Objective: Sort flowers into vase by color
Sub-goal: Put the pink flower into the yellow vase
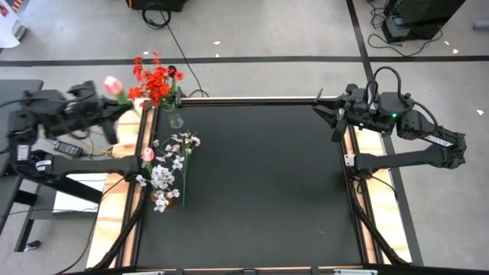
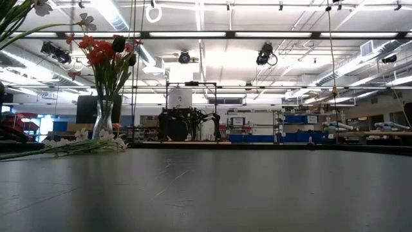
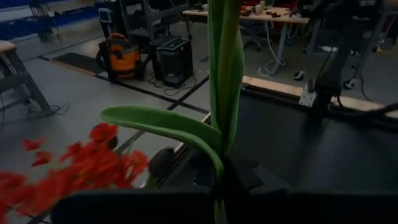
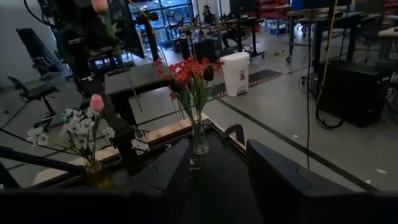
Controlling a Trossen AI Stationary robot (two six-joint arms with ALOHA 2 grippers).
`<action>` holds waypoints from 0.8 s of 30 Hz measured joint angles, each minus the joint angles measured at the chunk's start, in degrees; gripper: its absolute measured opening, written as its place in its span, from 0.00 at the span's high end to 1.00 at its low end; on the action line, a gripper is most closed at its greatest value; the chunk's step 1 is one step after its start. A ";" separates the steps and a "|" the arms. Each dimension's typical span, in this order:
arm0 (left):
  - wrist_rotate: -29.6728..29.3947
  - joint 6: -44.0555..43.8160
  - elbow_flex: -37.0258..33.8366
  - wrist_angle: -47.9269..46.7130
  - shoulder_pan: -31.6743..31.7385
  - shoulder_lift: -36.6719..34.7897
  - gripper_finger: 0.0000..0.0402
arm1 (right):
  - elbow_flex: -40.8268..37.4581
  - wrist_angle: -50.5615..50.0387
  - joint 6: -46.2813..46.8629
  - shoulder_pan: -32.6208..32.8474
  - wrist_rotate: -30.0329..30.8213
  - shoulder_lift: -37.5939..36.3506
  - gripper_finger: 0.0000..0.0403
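My left gripper (image 1: 114, 116) is beyond the table's far left corner. It is shut on a pale pink tulip whose bloom (image 1: 112, 84) stands beside the red flowers (image 1: 157, 80). The tulip's green stem and leaves (image 3: 221, 93) fill the left wrist view. The red sprays stand in a clear glass vase (image 4: 199, 140) at the far left of the table. A second vase (image 4: 94, 176) near the left edge holds white blossoms (image 1: 162, 179) and another pink tulip (image 1: 147, 153). A white spray (image 1: 186, 145) lies flat on the table. My right gripper (image 1: 336, 118) is open and empty at the far right edge. My left gripper holds the tulip by the upper part of its stem (image 3: 219, 186), just below where the leaves branch off. The fingers themselves are dark and hidden at the picture's edge. The tulip is lifted clear, and stem and leaves rise straight out of the hold.
The black table top (image 1: 260, 183) is bare from the middle to the right. A metal rail (image 1: 252, 99) runs along the far edge. Wooden strips and frame bars line the left (image 1: 141, 137) and right (image 1: 353, 153) sides.
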 joint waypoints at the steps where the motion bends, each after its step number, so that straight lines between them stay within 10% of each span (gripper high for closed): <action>1: 0.07 0.70 1.55 -2.25 0.00 -0.65 0.98 | 0.00 0.02 0.00 0.00 0.00 0.14 0.59; 8: 5.22 0.51 9.21 -13.65 -0.12 -3.64 0.98 | 0.00 0.02 0.00 0.00 -0.02 0.57 0.59; 24: 26.34 -8.59 -7.12 -16.10 0.52 -23.38 0.98 | 0.00 0.00 0.00 0.00 -0.04 0.77 0.59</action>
